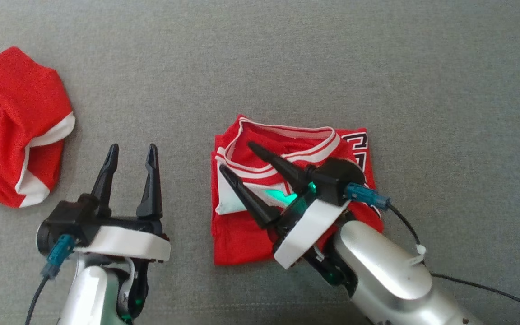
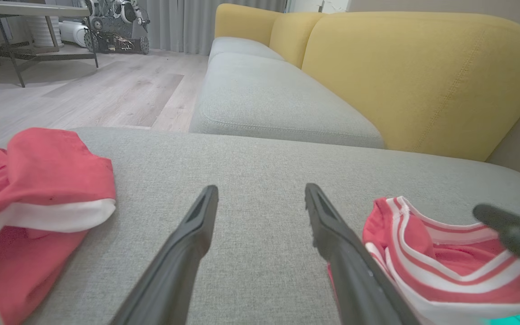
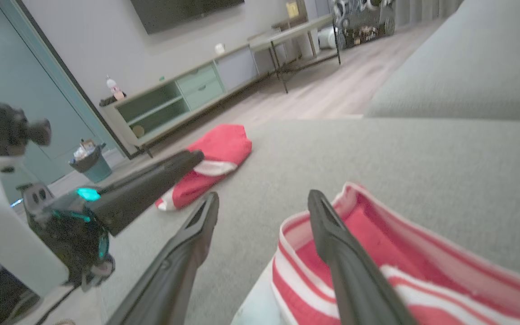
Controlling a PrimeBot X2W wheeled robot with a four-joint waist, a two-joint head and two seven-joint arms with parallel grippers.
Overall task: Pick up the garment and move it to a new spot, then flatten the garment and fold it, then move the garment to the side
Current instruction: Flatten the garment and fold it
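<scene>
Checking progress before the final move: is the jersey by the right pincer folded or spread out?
Folded. The jersey lies as a compact rectangle, layers stacked at its left edge, collar on top.

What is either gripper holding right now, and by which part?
Nothing is held. The left gripper is open over the cushion, and the right gripper is open over the folded jersey.

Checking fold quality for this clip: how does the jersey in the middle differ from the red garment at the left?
The jersey is folded into a rough rectangle; the left garment lies crumpled. The jersey shows a striped collar and black numerals; the left garment has plain white trim. Both are red and white, on the grey cushion.
</scene>
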